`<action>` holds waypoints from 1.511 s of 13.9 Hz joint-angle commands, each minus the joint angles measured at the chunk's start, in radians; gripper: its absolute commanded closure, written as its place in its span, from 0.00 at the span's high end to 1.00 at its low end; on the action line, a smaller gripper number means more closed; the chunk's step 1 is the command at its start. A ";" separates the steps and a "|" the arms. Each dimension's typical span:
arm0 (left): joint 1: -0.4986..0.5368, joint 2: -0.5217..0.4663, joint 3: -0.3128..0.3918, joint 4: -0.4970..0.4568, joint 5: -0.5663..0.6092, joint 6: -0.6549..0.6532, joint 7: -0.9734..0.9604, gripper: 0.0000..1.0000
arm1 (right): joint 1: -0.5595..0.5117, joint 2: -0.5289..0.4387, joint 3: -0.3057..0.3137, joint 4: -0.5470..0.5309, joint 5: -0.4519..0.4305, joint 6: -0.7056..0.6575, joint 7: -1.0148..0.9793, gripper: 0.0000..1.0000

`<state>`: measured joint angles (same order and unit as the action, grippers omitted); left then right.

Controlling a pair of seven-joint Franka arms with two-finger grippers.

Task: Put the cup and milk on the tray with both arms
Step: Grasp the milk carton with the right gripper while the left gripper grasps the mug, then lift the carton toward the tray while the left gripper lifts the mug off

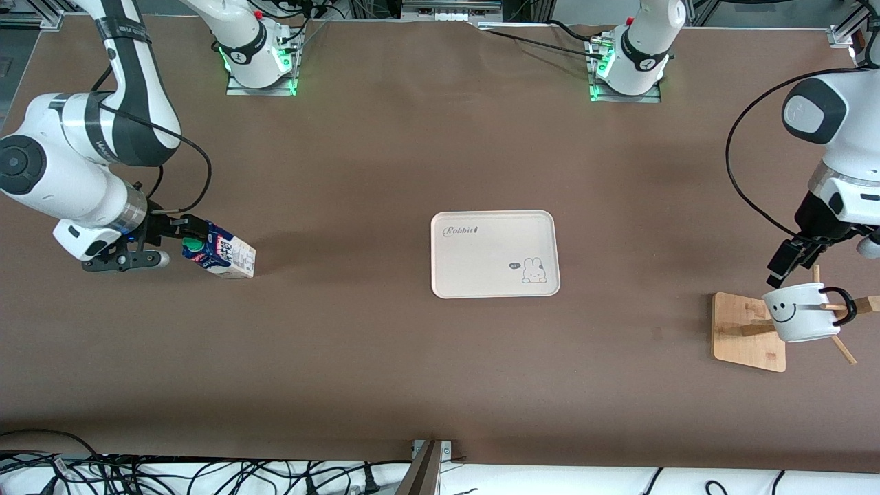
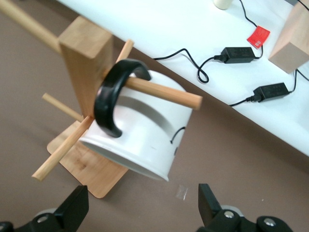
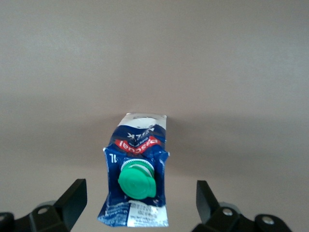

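The milk point(image 1: 221, 254) stands on the brown table at the right arm's end, green cap up. My right gripper point(image 1: 177, 242) is open over its top, one finger on each side and neither touching; the right wrist view shows the milk point(image 3: 137, 174) between the gripper's point(image 3: 140, 205) spread fingers. The cup point(image 1: 801, 313) hangs by its black handle point(image 1: 843, 306) on a peg of a wooden rack at the left arm's end. My left gripper point(image 1: 789, 268) is open and empty just over the cup point(image 2: 145, 140). The gripper point(image 2: 142, 208) is apart from it. The tray point(image 1: 481, 265) lies empty mid-table.
The wooden rack point(image 1: 749, 335) has a square base and several pegs sticking outward point(image 2: 48, 164). A white surface with cables and power adapters point(image 2: 270, 89) runs along the table's edge nearest the front camera. The two arm bases point(image 1: 629, 65) stand along the table's edge farthest from that camera.
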<state>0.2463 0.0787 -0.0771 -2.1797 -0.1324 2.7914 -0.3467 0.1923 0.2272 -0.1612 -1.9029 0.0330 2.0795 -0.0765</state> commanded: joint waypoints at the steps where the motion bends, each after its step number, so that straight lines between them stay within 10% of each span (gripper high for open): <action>1: 0.002 0.048 -0.015 0.037 -0.091 0.060 -0.011 1.00 | -0.016 -0.002 0.017 -0.060 0.021 0.079 0.011 1.00; 5: -0.004 0.161 -0.039 0.129 -0.160 0.174 -0.008 1.00 | -0.016 0.018 0.017 -0.079 0.022 0.114 0.012 0.97; 8: -0.004 0.161 -0.043 0.129 -0.164 0.174 -0.003 0.57 | -0.014 0.018 0.017 -0.079 0.022 0.097 0.011 0.53; 11: -0.004 0.156 -0.044 0.129 -0.164 0.174 -0.001 0.40 | -0.008 0.017 0.019 -0.068 0.021 0.085 0.011 0.27; 17: -0.004 0.122 -0.065 0.130 -0.150 0.124 -0.008 0.00 | 0.041 0.033 0.094 0.143 0.036 -0.139 0.151 0.26; 21: -0.005 0.069 -0.093 0.141 -0.106 0.010 0.008 0.00 | 0.181 0.072 0.173 0.254 0.143 -0.182 0.409 0.27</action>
<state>0.2417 0.1794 -0.1581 -2.0524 -0.2645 2.8566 -0.3542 0.3051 0.2588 -0.0059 -1.7091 0.1386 1.9204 0.2101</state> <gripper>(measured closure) 0.916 0.731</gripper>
